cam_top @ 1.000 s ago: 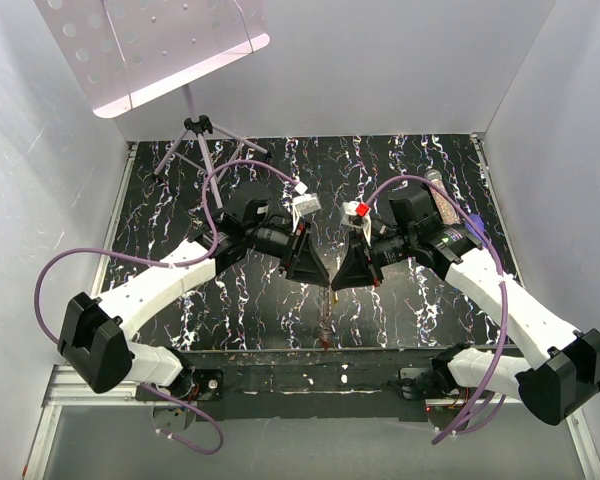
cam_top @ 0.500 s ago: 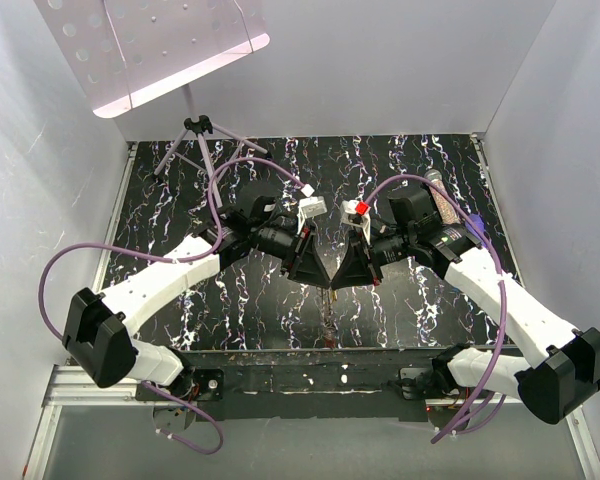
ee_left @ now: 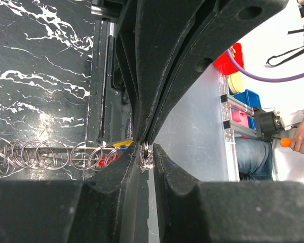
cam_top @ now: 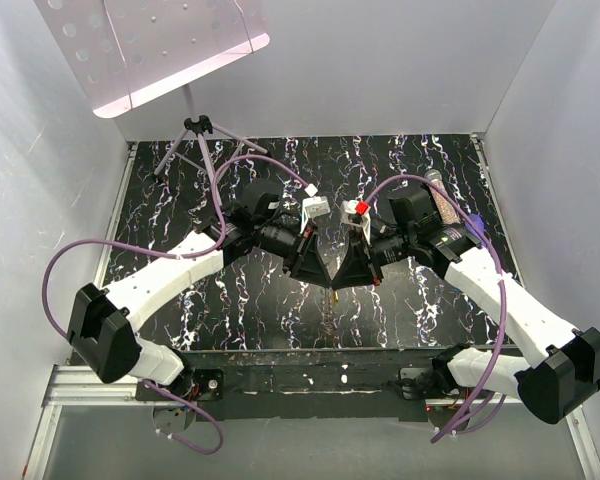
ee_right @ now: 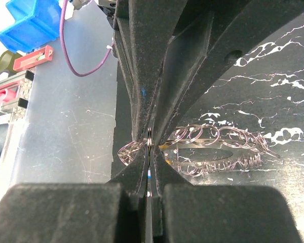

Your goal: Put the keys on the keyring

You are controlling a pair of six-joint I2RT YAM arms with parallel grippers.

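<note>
Here the two grippers meet tip to tip above the desk [cam_top: 400, 170], and the keyring [ee_right: 149, 137] sits right where they meet. The right gripper [ee_right: 149, 158] has its fingers pressed together on the keyring, which shows edge-on as a thin silver line rising from between the tips. The left gripper [ee_left: 147, 156] faces it from the keyring's other side. Its fingers stand a narrow slit apart with a bit of silver metal between the tips; whether they clamp that metal I cannot tell.

A chain of rings [ee_right: 213, 147], many thin silver loops linked one after another, runs away from the keyring toward the arms' bases in the overhead view. The keys [ee_left: 103, 158] lie among the loops just beside the keyring: a red head and a yellow-orange one show in the left wrist view, too small to tell more. Whether any key is threaded on the keyring itself cannot be made out.
</note>
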